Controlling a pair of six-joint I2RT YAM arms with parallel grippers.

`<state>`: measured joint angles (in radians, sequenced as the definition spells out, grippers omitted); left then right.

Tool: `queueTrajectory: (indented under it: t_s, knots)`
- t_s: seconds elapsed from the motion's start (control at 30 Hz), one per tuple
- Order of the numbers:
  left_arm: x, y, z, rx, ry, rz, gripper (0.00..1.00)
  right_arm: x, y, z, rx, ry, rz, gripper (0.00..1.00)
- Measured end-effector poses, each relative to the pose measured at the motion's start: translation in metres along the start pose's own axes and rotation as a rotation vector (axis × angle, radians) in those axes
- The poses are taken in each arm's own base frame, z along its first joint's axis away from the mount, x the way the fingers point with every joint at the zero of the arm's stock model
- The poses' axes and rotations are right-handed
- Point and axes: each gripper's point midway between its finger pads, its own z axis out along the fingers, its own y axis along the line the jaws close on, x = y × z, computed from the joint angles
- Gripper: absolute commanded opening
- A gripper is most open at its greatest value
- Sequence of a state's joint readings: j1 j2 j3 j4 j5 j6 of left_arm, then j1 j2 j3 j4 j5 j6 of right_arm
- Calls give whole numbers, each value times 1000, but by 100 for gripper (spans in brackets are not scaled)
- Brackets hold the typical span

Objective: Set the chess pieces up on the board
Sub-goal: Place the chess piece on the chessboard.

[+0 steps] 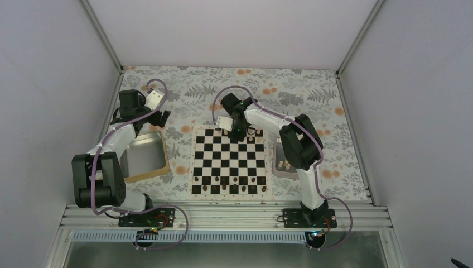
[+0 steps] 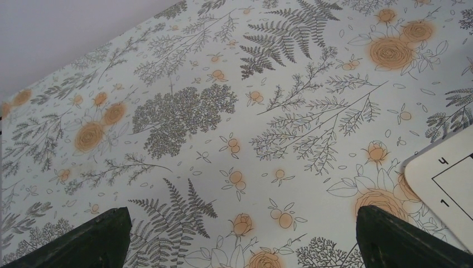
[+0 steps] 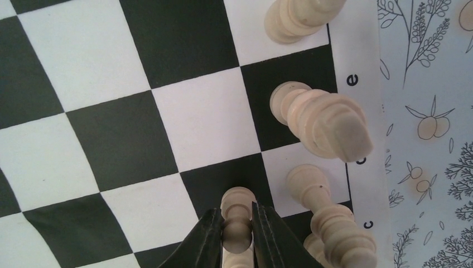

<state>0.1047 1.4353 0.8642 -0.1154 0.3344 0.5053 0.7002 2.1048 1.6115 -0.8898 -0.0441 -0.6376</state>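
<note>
A pale wooden pawn (image 3: 239, 202) stands near the board (image 3: 111, 139)'s far edge, clamped in the right gripper (image 3: 237, 226), arm outstretched, while the left gripper (image 2: 240, 237) hangs spread wide above the floral bench (image 2: 195, 111).

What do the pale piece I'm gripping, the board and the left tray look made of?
The pale piece: likely unvarnished turned wood, matt, lathe-ring ridges.
The board: thin printed sheet, card or vinyl, can't tell; lies flat, letters printed on border.
The left tray: probably brushed steel, dull grey sheen; tan rim, maybe wood.
</note>
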Motion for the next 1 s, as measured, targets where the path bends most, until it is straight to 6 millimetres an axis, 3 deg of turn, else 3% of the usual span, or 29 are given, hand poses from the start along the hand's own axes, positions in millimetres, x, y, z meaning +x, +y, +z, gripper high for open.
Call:
queueTrajectory:
  t_s: [0.33,0.53,0.77,0.87,1.0]
  knots:
    - [0,-1,0,4,0,0,100,-2,3,1,-18,-9,-1,17]
    - [2,-3,0,14,8,-4,100,-2,4,2,-22,-11,2,29]
    - [2,-3,0,16,8,-5,100,-1,2,-1,-10,-7,4,34]
    - [2,-3,0,16,7,-5,100,-1,-1,-20,18,-20,10,37]
    - [2,-3,0,15,8,-5,100,4,-16,-78,116,-92,41,41]
